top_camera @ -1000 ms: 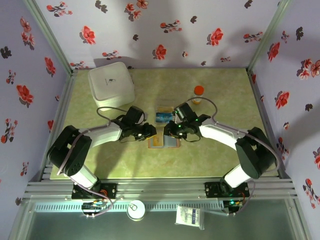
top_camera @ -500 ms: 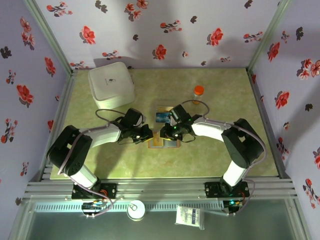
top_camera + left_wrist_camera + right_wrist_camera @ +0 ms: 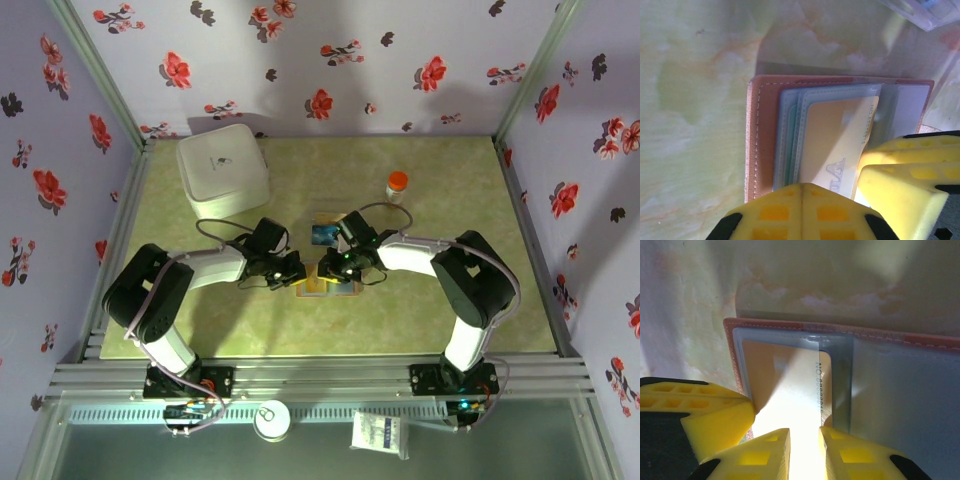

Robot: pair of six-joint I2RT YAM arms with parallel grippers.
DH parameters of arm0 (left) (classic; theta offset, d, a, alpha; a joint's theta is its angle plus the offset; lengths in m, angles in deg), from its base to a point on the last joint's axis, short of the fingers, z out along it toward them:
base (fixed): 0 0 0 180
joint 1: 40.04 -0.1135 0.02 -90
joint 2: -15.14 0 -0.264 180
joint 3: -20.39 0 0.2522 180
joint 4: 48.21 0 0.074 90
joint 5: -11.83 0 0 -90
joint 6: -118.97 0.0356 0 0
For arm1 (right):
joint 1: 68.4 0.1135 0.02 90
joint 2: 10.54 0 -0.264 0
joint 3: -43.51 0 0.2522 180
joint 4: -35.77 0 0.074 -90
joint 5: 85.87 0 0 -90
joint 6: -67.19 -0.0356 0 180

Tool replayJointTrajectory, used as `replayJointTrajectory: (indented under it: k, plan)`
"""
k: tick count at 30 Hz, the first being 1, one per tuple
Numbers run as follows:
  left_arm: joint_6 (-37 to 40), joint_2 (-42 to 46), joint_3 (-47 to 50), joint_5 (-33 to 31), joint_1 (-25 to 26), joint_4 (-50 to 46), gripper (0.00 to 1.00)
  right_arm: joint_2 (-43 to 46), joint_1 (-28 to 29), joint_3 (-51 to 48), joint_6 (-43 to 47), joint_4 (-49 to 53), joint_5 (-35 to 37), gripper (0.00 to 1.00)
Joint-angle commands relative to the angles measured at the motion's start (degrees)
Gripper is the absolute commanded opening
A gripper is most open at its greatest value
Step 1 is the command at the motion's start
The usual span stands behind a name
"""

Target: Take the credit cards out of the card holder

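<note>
**benchrat:** so what kind of place are we looking at here? I'm half thinking someone's craft room lol, those flowered walls [image 3: 330,70] are throwing me off.

**servo_sam:** nah, I'm reading it as a robot lab test cell. Those walls are just printed panels sitting inside a bare aluminium frame [image 3: 100,75], and they're boxing in a small marbled green worktop [image 3: 450,300] on three sides.

**benchrat:** fair. And a left arm [image 3: 160,300] and a right arm [image 3: 470,285] are sitting bolted to a slotted metal rail [image 3: 320,372] at the near edge.

**servo_sam:** yep, with loose cables [image 3: 203,226] looping off them. That's looking like lab kit, not furniture.
</note>
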Motion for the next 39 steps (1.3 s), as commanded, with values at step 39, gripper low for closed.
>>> replayJointTrajectory:
  k: [39]
  plan:
    - [1.6, 4.5, -2.8, -1.9, -0.3, -5.1, 0.02, 14.4, -1.6, -0.2, 3.3, 9.3, 5.8, 0.24]
